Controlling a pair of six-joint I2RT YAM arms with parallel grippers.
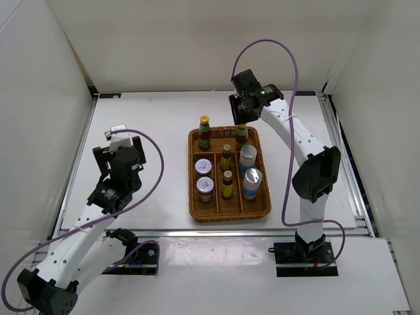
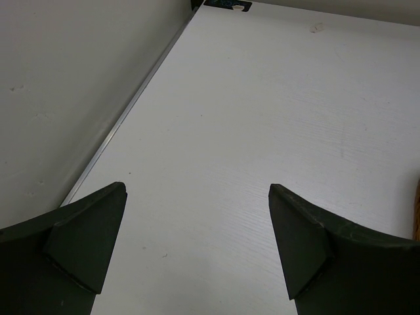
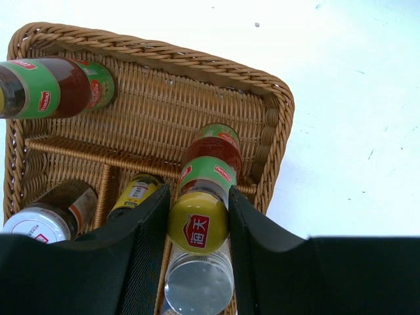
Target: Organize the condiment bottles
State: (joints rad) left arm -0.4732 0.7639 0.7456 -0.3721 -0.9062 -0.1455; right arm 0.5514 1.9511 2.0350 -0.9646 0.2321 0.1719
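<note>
The wicker tray holds all eight condiment bottles. A tall yellow-capped bottle stands at the left end of its wide back compartment. Two lidded jars, two small brown bottles and two silver-topped cylinders fill the front compartments. My right gripper is shut on the cap of the second tall bottle, upright at the right end of the back compartment. In the right wrist view both fingers press the yellow cap. My left gripper is open and empty over bare table left of the tray, and it also shows in the top view.
White walls enclose the table on the left, back and right. A metal rail runs along the left table edge, with a black fitting in the far corner. The tray's edge shows at the right of the left wrist view.
</note>
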